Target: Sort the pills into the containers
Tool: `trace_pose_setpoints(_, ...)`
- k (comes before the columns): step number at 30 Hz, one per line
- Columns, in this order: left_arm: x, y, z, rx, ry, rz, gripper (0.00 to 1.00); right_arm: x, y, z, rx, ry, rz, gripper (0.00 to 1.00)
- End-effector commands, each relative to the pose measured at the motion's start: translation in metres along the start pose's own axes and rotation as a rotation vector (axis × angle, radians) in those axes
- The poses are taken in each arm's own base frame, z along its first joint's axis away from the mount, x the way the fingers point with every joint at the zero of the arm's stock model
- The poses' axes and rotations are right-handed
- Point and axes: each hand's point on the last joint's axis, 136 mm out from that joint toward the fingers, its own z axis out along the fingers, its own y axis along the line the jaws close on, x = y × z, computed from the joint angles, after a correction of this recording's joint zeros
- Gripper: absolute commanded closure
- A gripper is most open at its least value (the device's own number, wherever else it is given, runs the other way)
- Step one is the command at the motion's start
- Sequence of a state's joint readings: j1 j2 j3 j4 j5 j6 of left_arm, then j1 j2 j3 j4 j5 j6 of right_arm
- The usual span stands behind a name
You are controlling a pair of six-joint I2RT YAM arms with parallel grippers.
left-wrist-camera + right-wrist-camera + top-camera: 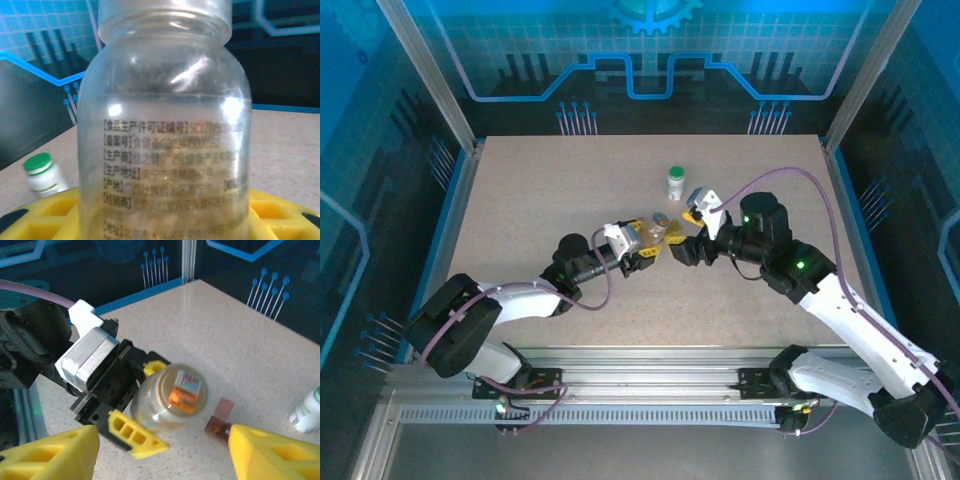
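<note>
The vial [167,407] is upright between the fingers of the left gripper [150,407], with an orange-and-white label on its closed lid. A red-brown object [220,421] lies on the table [225,330] just beside the vial. The bottle [676,182] stands behind them, apart.

Both arms reach toward the middle, left gripper [161,405] clamped around the clear bottle [165,125], right gripper [682,228] spread wide just right of it.

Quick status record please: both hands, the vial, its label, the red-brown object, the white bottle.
left hand: closed on the clear vial, mouth up, cap on
right hand: open, nothing between its fingers, over the vial
orange label: on the vial's closed lid
red-brown object: lying on the table beside the vial
white bottle: upright, green cap on, standing apart
</note>
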State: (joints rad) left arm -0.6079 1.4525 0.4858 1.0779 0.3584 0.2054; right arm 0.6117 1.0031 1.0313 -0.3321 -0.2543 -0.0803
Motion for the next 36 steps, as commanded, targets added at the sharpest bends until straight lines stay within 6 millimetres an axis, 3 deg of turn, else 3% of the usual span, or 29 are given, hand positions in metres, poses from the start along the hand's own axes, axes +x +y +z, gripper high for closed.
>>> trace_pose_setpoints(1,-0.024,-0.025,-0.011,0.163,-0.102,-0.016,1.00,-0.013,0.018,-0.001,-0.144,-0.024,-0.217,0.30)
trace_pose_setpoints(10,-0.028,-0.046,-0.024,0.325,-0.131,-0.033,1.00,-0.010,0.050,0.001,-0.405,-0.036,-0.421,0.33)
trace_pose_setpoints(21,-0.031,-0.054,-0.026,0.383,-0.120,-0.038,1.00,-0.001,0.053,0.014,-0.494,0.020,-0.413,0.42)
trace_pose_setpoints(23,-0.032,-0.056,-0.027,0.402,-0.113,-0.040,1.00,0.000,0.053,0.016,-0.503,0.028,-0.404,0.49)
trace_pose_setpoints(30,-0.037,-0.050,-0.025,0.363,-0.102,-0.018,1.00,0.012,0.053,0.023,-0.501,0.085,-0.313,0.69)
trace_pose_setpoints(33,-0.045,-0.041,-0.023,0.313,-0.112,0.014,1.00,0.029,0.042,0.033,-0.407,0.142,-0.201,0.75)
trace_pose_setpoints(36,-0.053,-0.033,-0.021,0.257,-0.131,0.050,1.00,0.044,0.025,0.045,-0.260,0.160,-0.001,0.75)
